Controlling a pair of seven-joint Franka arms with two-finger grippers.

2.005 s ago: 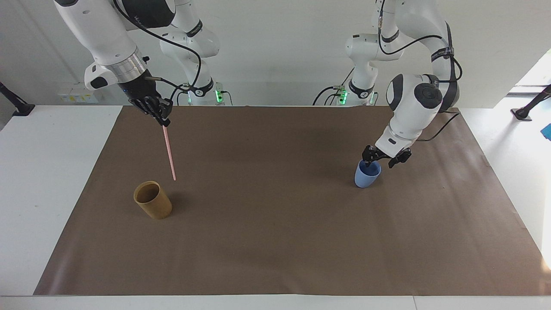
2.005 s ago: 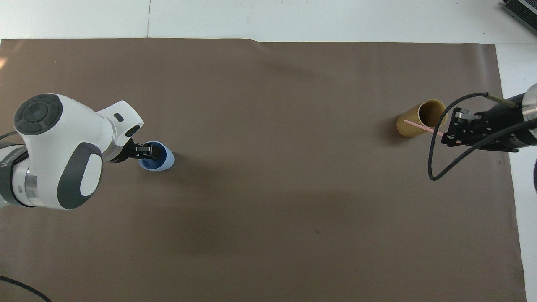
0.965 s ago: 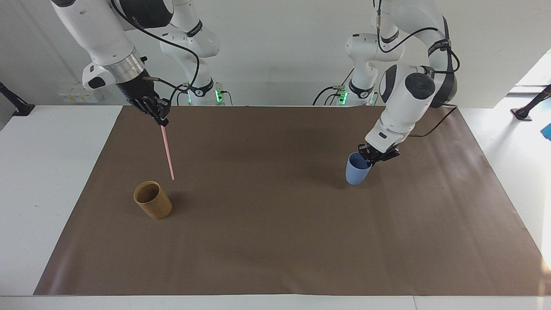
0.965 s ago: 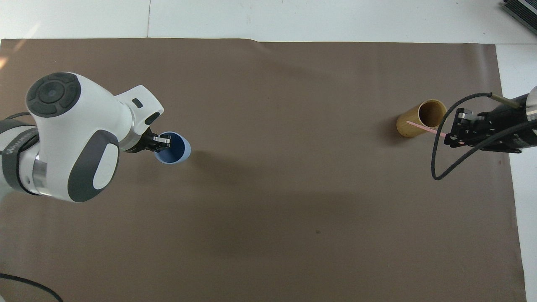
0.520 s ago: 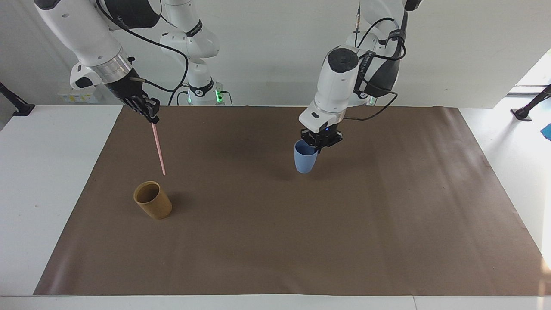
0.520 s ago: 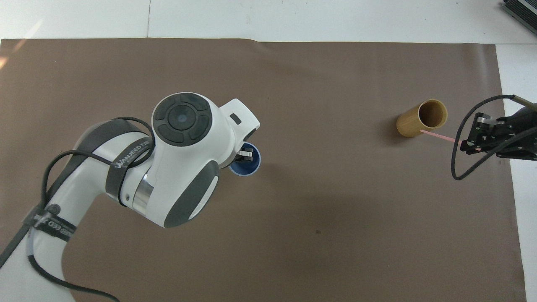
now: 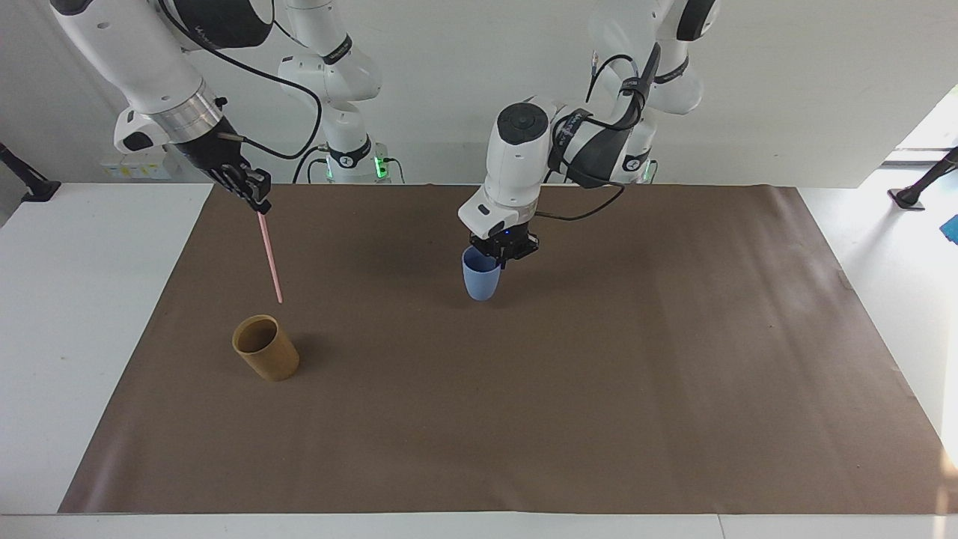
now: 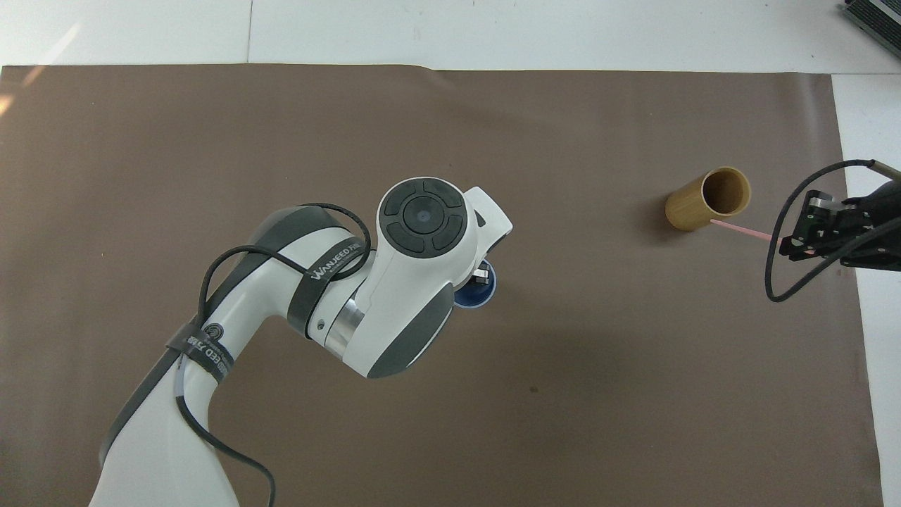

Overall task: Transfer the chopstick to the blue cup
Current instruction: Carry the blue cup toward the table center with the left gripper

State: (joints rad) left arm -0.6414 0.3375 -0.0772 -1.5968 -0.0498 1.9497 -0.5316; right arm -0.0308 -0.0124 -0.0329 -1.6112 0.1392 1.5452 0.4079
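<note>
My left gripper (image 7: 500,251) is shut on the rim of the light-blue cup (image 7: 480,283) and holds it upright over the middle of the brown mat. I cannot tell whether its base touches the mat. In the overhead view my left arm hides most of the blue cup (image 8: 480,297) and the left gripper (image 8: 482,274). My right gripper (image 7: 257,201) is shut on the top end of the pale-pink chopstick (image 7: 270,254), which hangs slanting in the air over the mat beside the tan cup. The chopstick (image 8: 738,229) and right gripper (image 8: 802,243) also show in the overhead view.
A tan-brown cylindrical cup (image 7: 266,349) stands upright on the brown mat (image 7: 599,412) toward the right arm's end of the table; it also shows in the overhead view (image 8: 704,199). White table surrounds the mat (image 8: 563,141).
My left gripper closed on the blue cup's rim and carried it from the left arm's end to the middle of the mat. My right gripper drifted slightly outward with the chopstick.
</note>
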